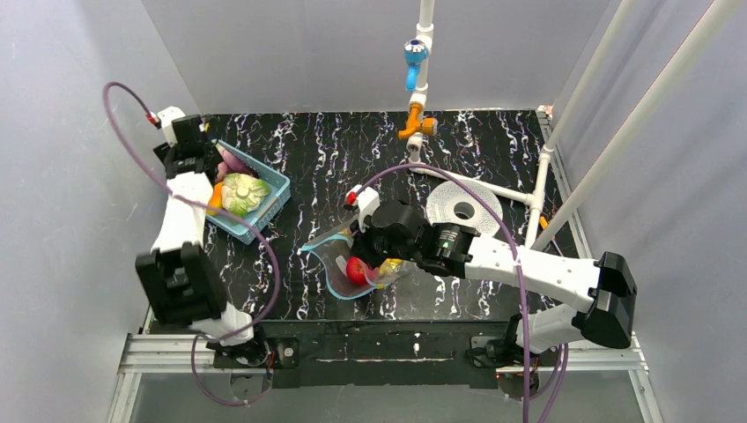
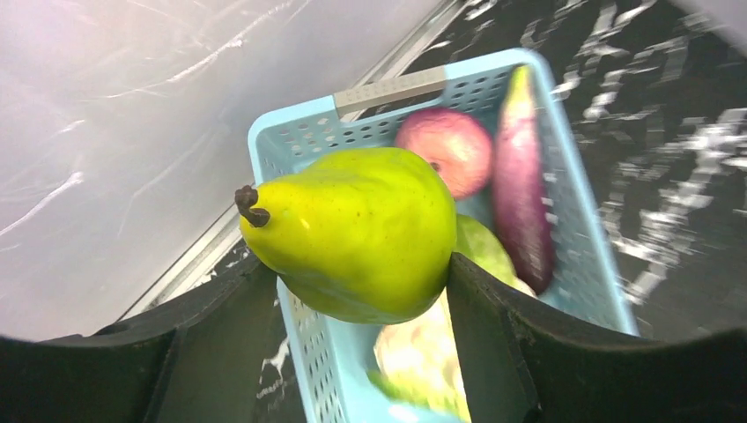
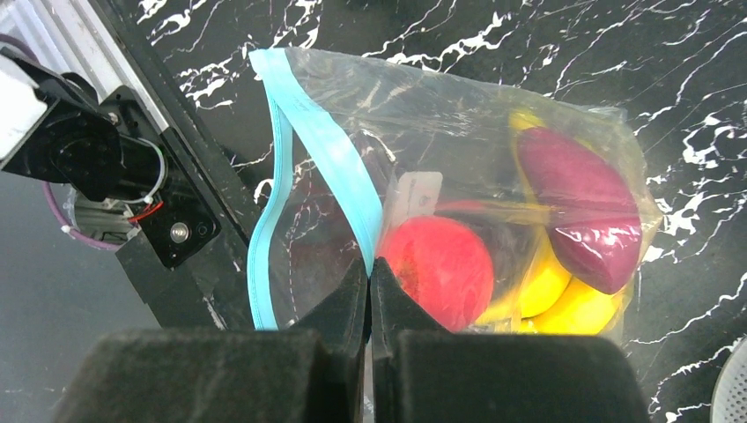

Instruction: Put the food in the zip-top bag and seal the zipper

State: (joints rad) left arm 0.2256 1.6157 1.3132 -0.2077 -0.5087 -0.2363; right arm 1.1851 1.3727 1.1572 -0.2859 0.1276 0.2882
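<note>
My left gripper (image 2: 359, 264) is shut on a green pear (image 2: 361, 220), held stem to the left above the basket; in the top view that gripper (image 1: 190, 152) hangs at the basket's far left corner. My right gripper (image 3: 370, 264) is shut on the teal-blue zipper (image 3: 321, 150) edge of the clear zip-top bag (image 3: 449, 115), whose mouth gapes open to the left. Inside the bag lie a red apple (image 3: 440, 264), a yellow banana (image 3: 564, 300) and a dark purple piece (image 3: 581, 211). From above, the bag (image 1: 335, 269) lies at the table's front centre under the right gripper (image 1: 374, 251).
A blue lattice basket (image 2: 291, 123) at the left holds a pinkish fruit (image 2: 445, 145), a purple eggplant (image 2: 520, 194) and a pale green cabbage (image 1: 244, 192). A white perforated disc (image 1: 464, 207) lies right of centre. White pipes (image 1: 493, 187) cross the back right.
</note>
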